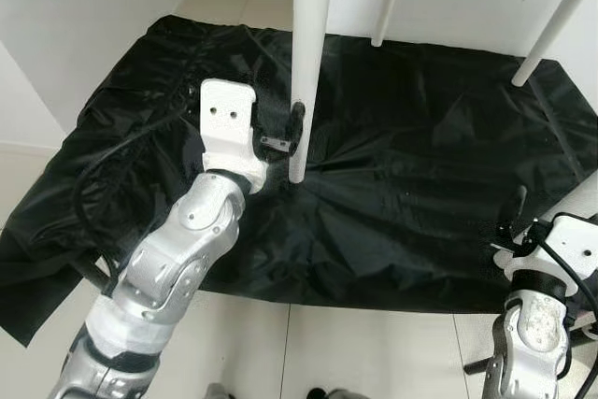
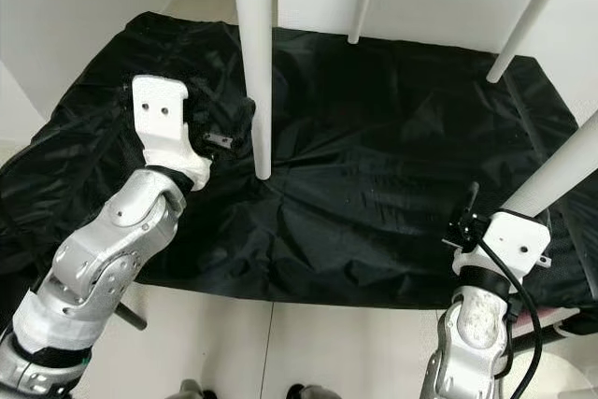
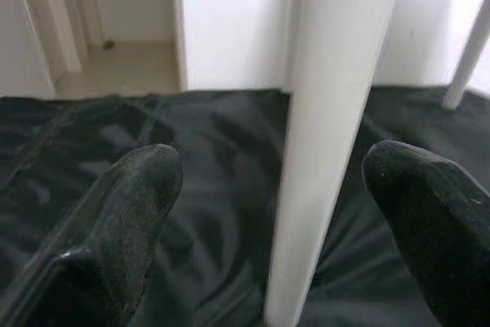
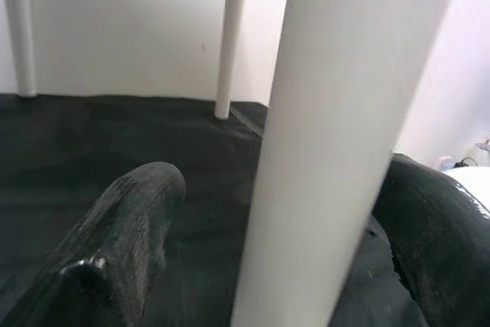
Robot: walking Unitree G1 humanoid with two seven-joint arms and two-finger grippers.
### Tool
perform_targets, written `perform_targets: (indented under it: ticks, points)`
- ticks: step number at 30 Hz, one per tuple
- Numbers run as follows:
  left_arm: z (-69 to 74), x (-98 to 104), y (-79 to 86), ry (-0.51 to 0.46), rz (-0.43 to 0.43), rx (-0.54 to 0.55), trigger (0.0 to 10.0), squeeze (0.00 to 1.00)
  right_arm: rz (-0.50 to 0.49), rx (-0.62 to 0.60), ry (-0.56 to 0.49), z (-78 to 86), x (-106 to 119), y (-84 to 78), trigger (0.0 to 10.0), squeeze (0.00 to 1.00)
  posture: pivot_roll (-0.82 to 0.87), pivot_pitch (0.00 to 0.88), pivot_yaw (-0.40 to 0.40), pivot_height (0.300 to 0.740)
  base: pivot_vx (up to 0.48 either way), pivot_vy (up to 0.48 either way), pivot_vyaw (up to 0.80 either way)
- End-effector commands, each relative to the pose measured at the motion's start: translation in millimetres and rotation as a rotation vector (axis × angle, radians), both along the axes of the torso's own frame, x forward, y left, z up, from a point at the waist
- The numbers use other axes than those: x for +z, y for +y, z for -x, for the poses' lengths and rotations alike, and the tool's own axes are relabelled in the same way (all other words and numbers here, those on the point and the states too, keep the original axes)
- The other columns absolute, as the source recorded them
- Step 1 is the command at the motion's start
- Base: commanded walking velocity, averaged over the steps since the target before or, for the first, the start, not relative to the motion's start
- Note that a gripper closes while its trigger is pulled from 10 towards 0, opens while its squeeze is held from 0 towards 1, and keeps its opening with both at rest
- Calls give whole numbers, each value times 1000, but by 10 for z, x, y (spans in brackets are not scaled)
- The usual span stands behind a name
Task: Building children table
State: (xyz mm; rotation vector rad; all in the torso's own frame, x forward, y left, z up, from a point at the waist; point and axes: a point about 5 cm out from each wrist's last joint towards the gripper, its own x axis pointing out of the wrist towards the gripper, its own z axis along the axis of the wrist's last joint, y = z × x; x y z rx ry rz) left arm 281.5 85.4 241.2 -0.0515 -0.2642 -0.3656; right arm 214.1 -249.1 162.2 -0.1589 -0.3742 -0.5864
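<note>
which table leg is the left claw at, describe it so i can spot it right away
Start from the black cloth spread over a table, where white table legs stand. The leg is the thick one nearest the cloth's middle, with the open left claw around its lower end. The others stand at the cloth's far and right edges.

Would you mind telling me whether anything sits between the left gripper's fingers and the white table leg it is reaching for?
Nothing visible does. The left gripper is open with the white table leg already between its fingers, and only the black sheet lies beneath.
</note>
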Motion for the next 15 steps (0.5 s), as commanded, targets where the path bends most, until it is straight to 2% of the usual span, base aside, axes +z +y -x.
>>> perform_targets:
  ticks: [1,4,10,11,15]
  points:
    - [145,-22,-149,-62,-118,-358,10000,0,-123,6,6,39,-167,225,10000,0,-42,125,23,740,0,0,0]
    - [167,-64,-110,-61,-126,-360,10000,0,-111,15,24,85,-220,246,10000,0,-44,129,27,740,0,0,0]
    - [208,-176,-48,-61,-141,-355,10000,0,-24,41,50,166,-287,281,10000,0,-44,128,28,740,0,0,0]
    - [228,-225,-20,-59,-150,-352,10000,0,19,64,65,197,-304,311,10000,0,-44,129,29,740,0,0,0]
    - [274,-303,28,-52,-153,-351,10000,0,82,111,81,246,-326,370,10000,0,-44,129,29,740,0,0,0]
